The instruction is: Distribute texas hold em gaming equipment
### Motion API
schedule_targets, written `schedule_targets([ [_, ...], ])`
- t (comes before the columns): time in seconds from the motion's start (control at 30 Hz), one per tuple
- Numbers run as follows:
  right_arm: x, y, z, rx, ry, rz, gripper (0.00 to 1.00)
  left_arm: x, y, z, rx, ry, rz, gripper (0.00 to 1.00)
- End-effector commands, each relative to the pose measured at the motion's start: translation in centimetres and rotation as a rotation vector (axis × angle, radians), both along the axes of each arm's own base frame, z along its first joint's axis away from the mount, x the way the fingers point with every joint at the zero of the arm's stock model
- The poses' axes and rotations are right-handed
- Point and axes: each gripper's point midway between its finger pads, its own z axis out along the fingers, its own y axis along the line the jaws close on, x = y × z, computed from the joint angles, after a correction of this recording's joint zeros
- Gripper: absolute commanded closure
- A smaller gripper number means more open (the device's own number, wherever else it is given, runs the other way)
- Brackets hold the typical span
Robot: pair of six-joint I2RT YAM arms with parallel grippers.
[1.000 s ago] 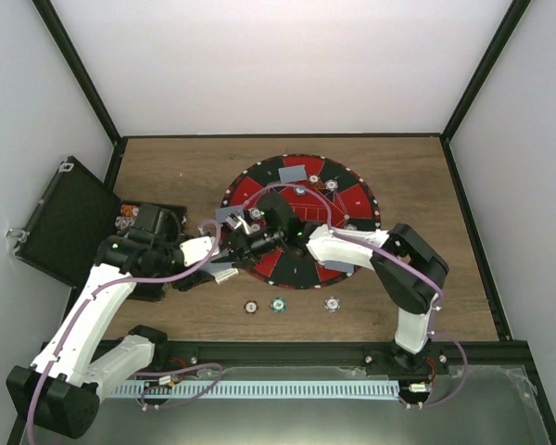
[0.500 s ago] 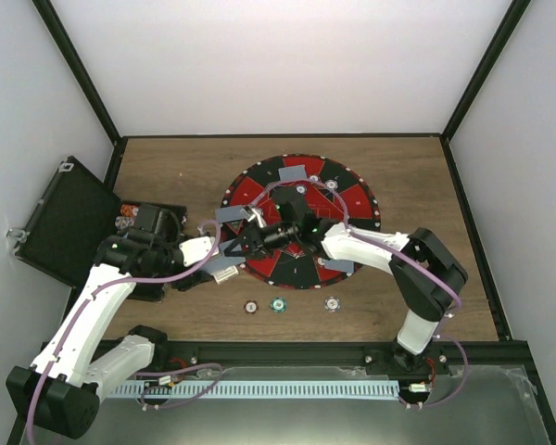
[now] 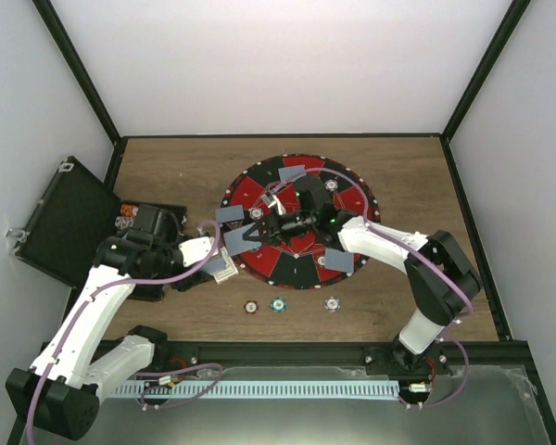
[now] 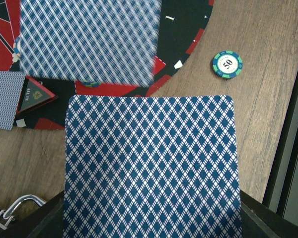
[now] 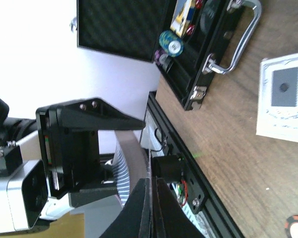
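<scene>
My left gripper (image 3: 221,267) is shut on a deck of playing cards (image 4: 151,168) with blue-checked backs, held just off the near left rim of the round red and black mat (image 3: 296,269). The deck hides its fingers in the left wrist view. My right gripper (image 3: 245,237) is shut on one card, seen edge-on between its fingers (image 5: 151,191) and as a blurred card (image 4: 87,42) beyond the deck. Grey-backed cards (image 3: 292,172) lie on the mat, and one shows in the left wrist view (image 4: 6,99). Three poker chips (image 3: 278,303) lie on the wood near the mat, one marked 50 (image 4: 227,65).
A black hinged case (image 3: 69,218) lies open at the left with chips inside (image 5: 170,45). A white-faced card (image 5: 285,99) lies on the wood. More chips (image 3: 331,184) sit on the mat. The black frame rail (image 3: 287,350) runs along the near edge.
My right gripper has drawn back to the right and away from the deck with one card pinched in it. My left gripper and deck have stayed in place.
</scene>
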Motion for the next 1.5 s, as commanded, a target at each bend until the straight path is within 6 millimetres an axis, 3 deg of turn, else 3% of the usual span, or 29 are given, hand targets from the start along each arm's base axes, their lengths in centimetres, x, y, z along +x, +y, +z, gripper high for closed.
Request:
schedule_targets([
  [0.0,2.6,-1.9,0.4,-0.005,-0.036,-0.053,0.99,0.0,-0.2,1.1,-0.019,-0.041,-0.023,0.96],
  [0.13,5.9,-1.9,-1.8,-0.055,-0.036,-0.078,0.99,-0.3,-0.2,1.2,-0.022,-0.036,-0.023,0.96],
  [0.4,13.0,2.4,-6.3,-0.147,-0.026,-0.088,0.99,-0.9,-0.2,1.4,-0.029,-0.02,-0.02,0.96],
  [0.43,13.8,2.9,-7.7,-0.163,-0.01,-0.087,0.99,-1.0,-0.2,1.4,-0.028,-0.019,-0.021,0.96],
  [0.63,16.9,5.2,-10.0,-0.202,-0.002,-0.1,0.99,-1.0,-0.1,1.5,-0.026,-0.017,-0.019,0.96],
  [0.8,18.1,6.1,-11.3,-0.241,-0.005,-0.094,0.97,-0.8,-0.1,1.7,-0.025,-0.02,-0.018,0.96],
  [1.13,18.4,4.6,-11.8,-0.358,-0.057,-0.126,0.8,-0.7,-0.2,1.9,-0.026,-0.028,-0.019,0.96],
  [1.47,18.3,3.0,-10.5,-0.431,-0.123,-0.152,0.66,-0.8,-0.2,2.2,-0.03,-0.032,-0.018,0.96],
])
